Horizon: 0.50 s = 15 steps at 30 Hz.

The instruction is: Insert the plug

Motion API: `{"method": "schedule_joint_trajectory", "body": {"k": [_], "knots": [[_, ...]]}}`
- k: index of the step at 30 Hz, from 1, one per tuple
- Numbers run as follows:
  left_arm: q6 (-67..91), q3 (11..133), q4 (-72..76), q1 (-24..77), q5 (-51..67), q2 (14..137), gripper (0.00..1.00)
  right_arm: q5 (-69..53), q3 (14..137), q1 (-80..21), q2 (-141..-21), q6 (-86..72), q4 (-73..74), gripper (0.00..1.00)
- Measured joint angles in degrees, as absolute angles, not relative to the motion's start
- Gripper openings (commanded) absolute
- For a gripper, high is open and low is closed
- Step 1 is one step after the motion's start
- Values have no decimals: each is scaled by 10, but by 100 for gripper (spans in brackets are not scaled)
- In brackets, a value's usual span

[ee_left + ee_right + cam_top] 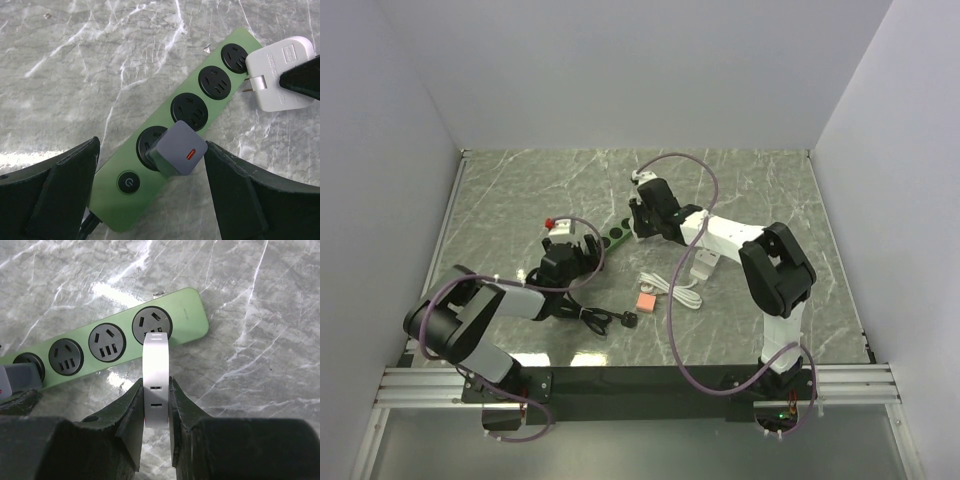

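The plug (156, 365) is off the table (520, 190), pinched by its flat sides in the pressed-together right gripper (156, 390). This arm is plainly the one to seat it. In the right wrist view the plug's long axis runs from 6 to 12 o'clock, and its front edge overlaps the end socket (145, 320) of the strip (190, 315), which lies dead ahead at 12. The strip's own long axis crosses that line, running from about 8 to 2 o'clock.

In the left wrist view the prongs (247, 85) are bare and point to 9 o'clock, with the end socket just up at 10 to 11. They are not yet in the slots. How high they ride above the socket face I cannot tell from either angle. The coming move probably needs the prongs turned square to the socket face before any push.

The left gripper (152, 150) is spread, its fingers (65, 190) flanking a grey adapter (175, 147) already seated in the socket next to the switch (128, 182), at the strip's other end. It grips nothing, so the strip may slide under a push.

The two middle sockets are free and nothing blocks the end one. Well clear, toward 6 o'clock in the top view, lie a black plug (630, 320), a pink block (646, 299) and a white cable (682, 292).
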State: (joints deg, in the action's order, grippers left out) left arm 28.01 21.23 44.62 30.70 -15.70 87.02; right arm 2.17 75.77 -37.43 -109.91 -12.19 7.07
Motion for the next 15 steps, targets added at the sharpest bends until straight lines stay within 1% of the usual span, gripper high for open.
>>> {"method": "schedule_joint_trajectory", "body": {"k": [9, 15], "knots": [[280, 217, 461, 303, -118, 884, 93, 21, 791, -370, -1125, -121, 69, 0], [289, 201, 498, 306, -86, 888, 95, 16, 817, -362, -1145, -121, 69, 0]]}}
